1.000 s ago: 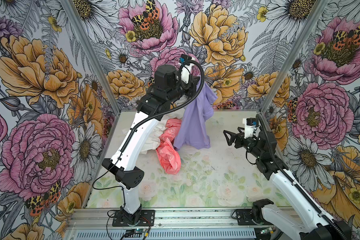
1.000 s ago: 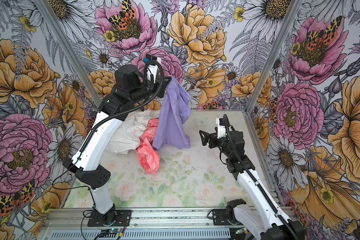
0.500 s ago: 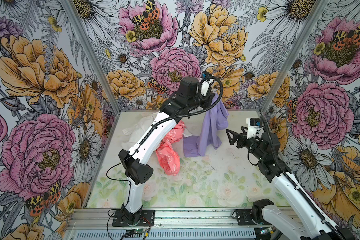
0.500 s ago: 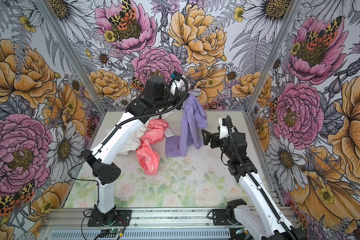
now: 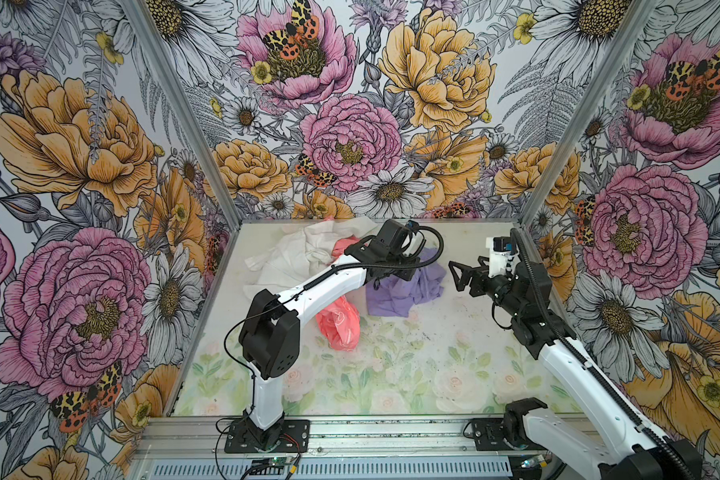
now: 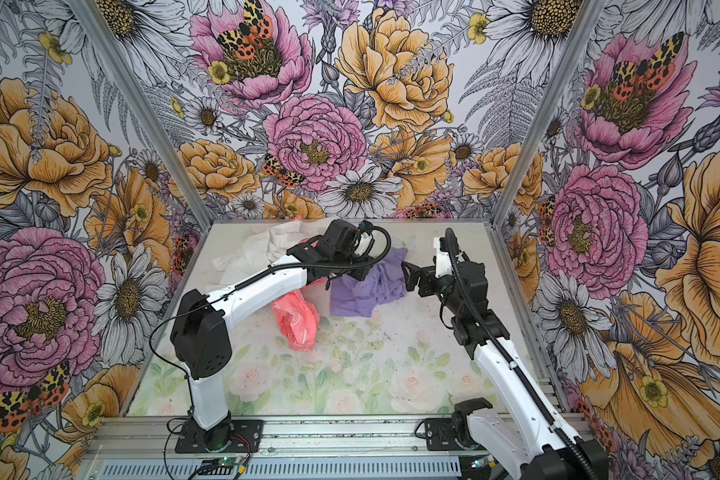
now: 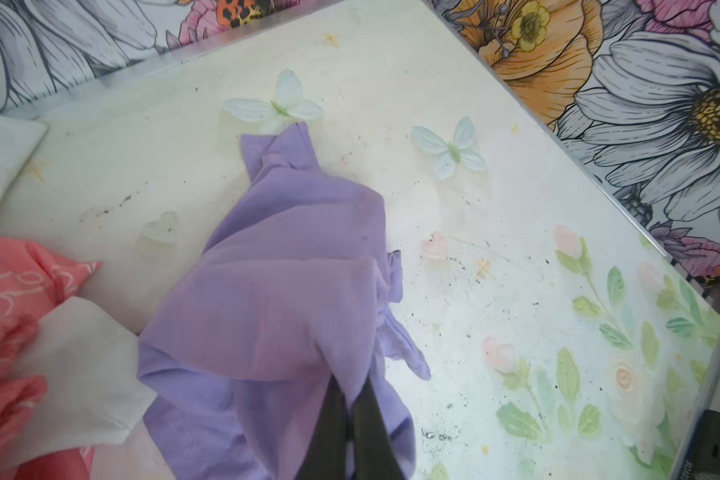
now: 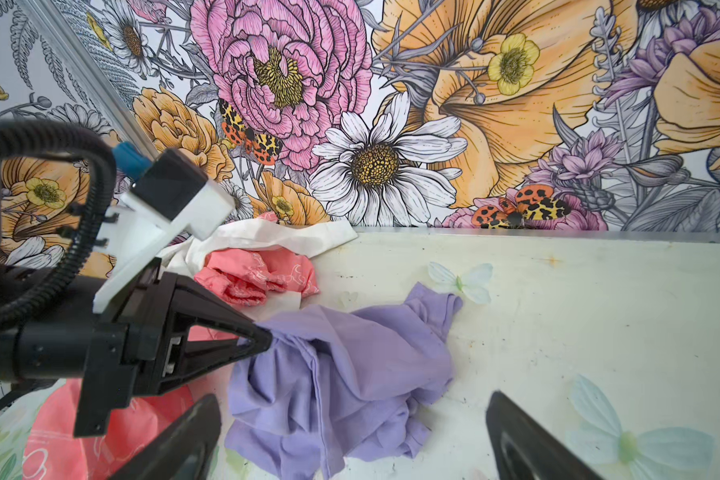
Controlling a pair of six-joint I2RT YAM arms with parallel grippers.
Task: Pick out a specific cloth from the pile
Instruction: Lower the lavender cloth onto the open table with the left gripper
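Observation:
The cloth [image 5: 404, 291] [image 6: 366, 291], plain lavender, lies crumpled on the table just right of the pile. My left gripper [image 7: 352, 390] [image 8: 262, 338] is shut on a fold of it [image 7: 275, 291], low over the table. The pile holds a white cloth [image 5: 296, 257] and a coral-pink printed one [image 5: 339, 328], partly under my left arm. My right gripper [image 5: 460, 274] [image 6: 410, 276] [image 8: 352, 401] hangs open just right of the lavender cloth [image 8: 350, 365], jaws wide and holding nothing.
Flowered walls close the table [image 5: 433, 365] in at the back and both sides. An aluminium rail [image 5: 391, 432] with both arm bases runs along the front. Flat butterfly prints [image 7: 449, 147] mark the tabletop near the back right corner.
My left arm has swung right and down, bringing the hanging lavender cloth from high above the pile onto the table. The right gripper has barely moved and stays open.

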